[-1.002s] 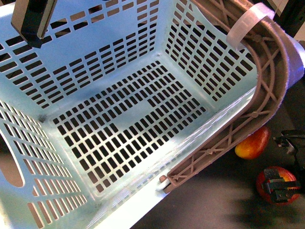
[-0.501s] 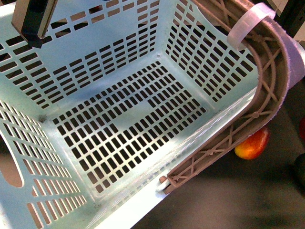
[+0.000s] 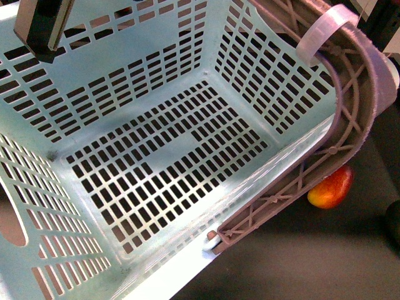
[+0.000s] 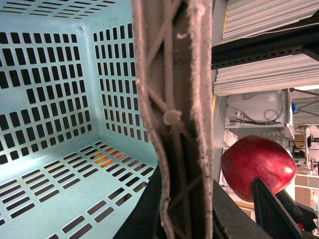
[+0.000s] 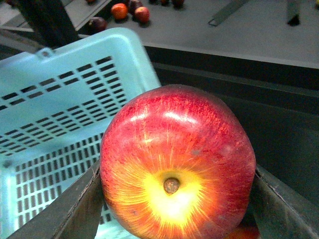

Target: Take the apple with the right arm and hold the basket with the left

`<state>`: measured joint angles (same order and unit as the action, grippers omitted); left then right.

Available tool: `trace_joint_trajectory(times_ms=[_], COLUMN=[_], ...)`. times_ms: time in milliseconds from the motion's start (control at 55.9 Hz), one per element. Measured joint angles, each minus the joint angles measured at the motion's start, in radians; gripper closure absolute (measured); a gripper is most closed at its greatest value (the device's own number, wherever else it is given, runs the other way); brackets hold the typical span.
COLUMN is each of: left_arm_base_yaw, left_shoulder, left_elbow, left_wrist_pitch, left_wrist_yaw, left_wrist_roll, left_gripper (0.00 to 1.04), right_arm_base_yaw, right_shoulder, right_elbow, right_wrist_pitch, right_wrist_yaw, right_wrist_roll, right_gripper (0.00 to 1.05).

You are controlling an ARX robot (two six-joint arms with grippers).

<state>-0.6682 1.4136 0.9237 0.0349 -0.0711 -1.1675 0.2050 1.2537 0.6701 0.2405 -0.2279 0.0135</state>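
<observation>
The picking step looks done and the task reads as being in its holding phase: the right gripper (image 5: 177, 219) has the apple (image 5: 177, 159) clamped between its two dark fingers (image 5: 75, 209), which are spread only as far as the fruit's width, and the yellow-streaked stem hollow faces the wrist camera. The left gripper (image 4: 182, 219) is closed around the brown handle (image 4: 174, 99) of the pale blue basket (image 3: 125, 56), with a dark jaw pressed to each side of the strap. In the front view the basket is tilted and fills most of the frame, and the right arm is out of sight there. The left wrist view places the apple just beside the handle, outside the basket wall. The basket holds nothing; its slotted floor is bare, though an orange tint shows through a few slots from something beneath. A red-orange mango-shaped fruit (image 3: 330, 187) lies on the dark table (image 3: 300, 262), partly tucked under the handle, and is not part of the job. If the apple is meant to go in, the next move probably calls for carrying it over the rim while the left arm keeps the basket steady; given the tilt, it would likely roll to the low corner
</observation>
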Motion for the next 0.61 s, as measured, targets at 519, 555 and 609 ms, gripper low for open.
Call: trace_joint_trajectory(times_ms=[519,555,609], left_arm_base_yaw=[0.000,0.000,0.000], left_shoulder=[0.000,0.000,0.000], left_elbow=[0.000,-0.001,-0.001], left_wrist_pitch=[0.000,0.000,-0.001], left_wrist_yaw=[0.012,0.009,0.003], left_wrist_roll=[0.002,0.005,0.003], left_gripper=[0.97,0.97,0.97], right_arm_base_yaw=[0.109,0.095,0.072], right_shoulder=[0.124,0.105,0.073], right_elbow=[0.000,0.000,-0.002], right_wrist_pitch=[0.045,0.042,0.036], right_wrist_yaw=[0.154,0.169,0.190], right_wrist_roll=[0.052,0.052,0.051], right_gripper=[0.09,0.09,0.09])
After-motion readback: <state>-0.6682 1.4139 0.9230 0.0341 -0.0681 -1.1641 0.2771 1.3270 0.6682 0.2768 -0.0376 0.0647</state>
